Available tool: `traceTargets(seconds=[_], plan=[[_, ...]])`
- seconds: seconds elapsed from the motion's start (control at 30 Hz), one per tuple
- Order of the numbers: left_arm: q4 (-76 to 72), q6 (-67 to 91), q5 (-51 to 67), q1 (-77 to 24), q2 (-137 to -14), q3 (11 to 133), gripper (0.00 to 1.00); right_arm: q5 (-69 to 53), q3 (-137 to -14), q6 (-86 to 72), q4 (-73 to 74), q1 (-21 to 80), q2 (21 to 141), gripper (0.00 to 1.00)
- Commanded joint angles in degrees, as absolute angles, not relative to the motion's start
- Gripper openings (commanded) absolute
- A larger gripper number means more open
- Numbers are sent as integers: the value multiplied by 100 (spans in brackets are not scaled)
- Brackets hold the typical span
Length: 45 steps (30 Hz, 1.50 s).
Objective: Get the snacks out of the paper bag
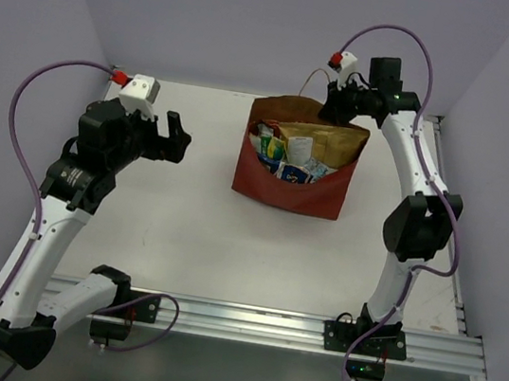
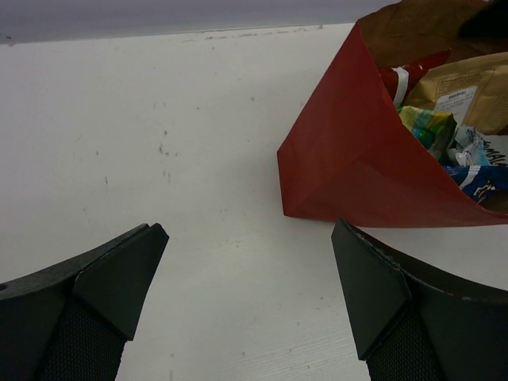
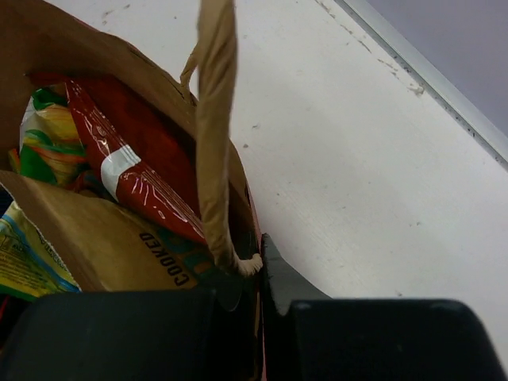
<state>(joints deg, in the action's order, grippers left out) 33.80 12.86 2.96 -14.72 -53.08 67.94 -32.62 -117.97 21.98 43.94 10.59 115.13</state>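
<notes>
The brick-red paper bag (image 1: pixel 284 187) stands open at the table's middle back, and it also shows in the left wrist view (image 2: pixel 349 159). Inside lie a tan-teal bag (image 1: pixel 324 143), a red chip bag (image 3: pixel 135 171), a yellow-green packet (image 2: pixel 429 128) and a blue-white packet (image 2: pixel 476 181). My right gripper (image 1: pixel 336 104) is shut on the bag's far rim (image 3: pixel 252 238), one finger inside and one outside, next to a loop handle (image 3: pixel 216 127). My left gripper (image 1: pixel 174 137) is open and empty, left of the bag, above bare table.
The white table (image 1: pixel 182 228) ends at purple walls at the back and sides. An aluminium rail (image 1: pixel 263 324) runs along the near edge by the arm bases.
</notes>
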Motion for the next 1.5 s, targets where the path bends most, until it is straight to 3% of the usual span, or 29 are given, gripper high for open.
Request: traceTargets(seconds=[0.0,0.33,0.47,0.63,0.93,1.17,1.47], plan=[[3270,1274,702,-1512,-5536,7118,100,-3113,-11542,2127,4492,1046,10990,0],[3138,1898,1371,-1862,-6608,8147,100,-1198,-8835,283,2928,1107,8290,0],[2953,2004,1011,-2704,-7162,8630,100,400,-7526,-411,2479,1257,7097,0],[2821,2328,310,-3610,-7988,9131,100,711,-6593,-1158,2241,1318,6381,0],[2839,2356,-834,-4930,-9105,10036,98,2645,-6442,-1652,2276,2197,5546,0],[3084,2381,-1037,-5097,-9501,10494,94,2663,-6513,-1433,1784,2215,5265,0],[3191,3085,-1081,-5554,-9211,9485,83,2593,-6082,-1661,1609,2276,5116,0]])
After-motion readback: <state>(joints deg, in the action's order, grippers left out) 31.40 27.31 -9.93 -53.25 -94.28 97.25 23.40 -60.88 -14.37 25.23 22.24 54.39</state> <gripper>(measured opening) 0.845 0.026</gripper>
